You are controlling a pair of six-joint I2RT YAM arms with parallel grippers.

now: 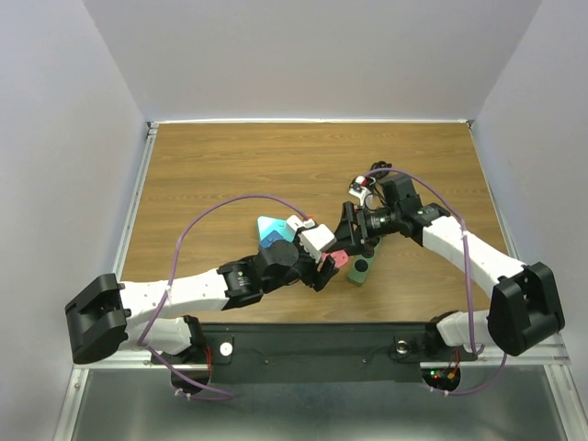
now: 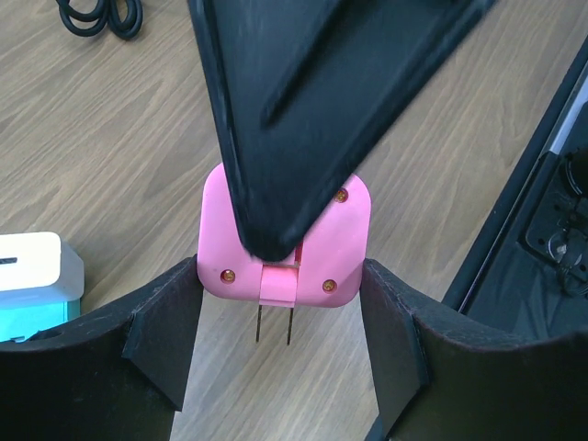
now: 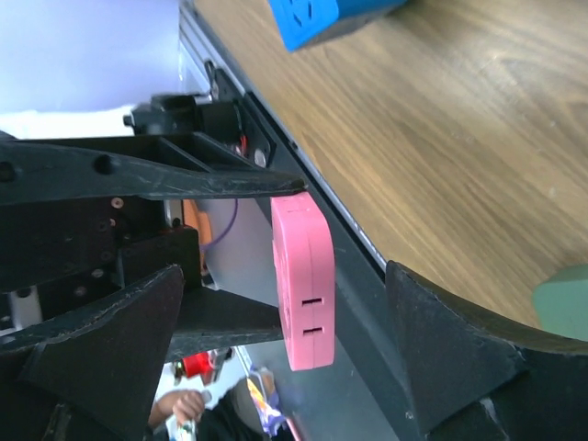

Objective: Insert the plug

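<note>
My left gripper (image 1: pixel 324 267) is shut on a pink plug (image 1: pixel 337 258) and holds it above the table. In the left wrist view the plug (image 2: pixel 322 248) sits between my fingers (image 2: pixel 165 322), its two metal prongs pointing to the bottom of the picture. My right gripper (image 1: pixel 354 234) is open, and one of its fingers (image 2: pixel 312 101) hangs over the plug. In the right wrist view the plug (image 3: pixel 303 285) is edge-on with two slots, between my wide-apart right fingers (image 3: pixel 441 340). A blue socket block (image 3: pixel 322 18) lies on the table beyond.
A blue and teal block (image 1: pixel 273 230) with a white part lies left of the grippers, also seen in the left wrist view (image 2: pixel 37 276). A green object (image 1: pixel 359 269) lies just right of the plug. A black cable (image 2: pixel 96 14) lies farther off. The table's front rail (image 1: pixel 303 335) is close.
</note>
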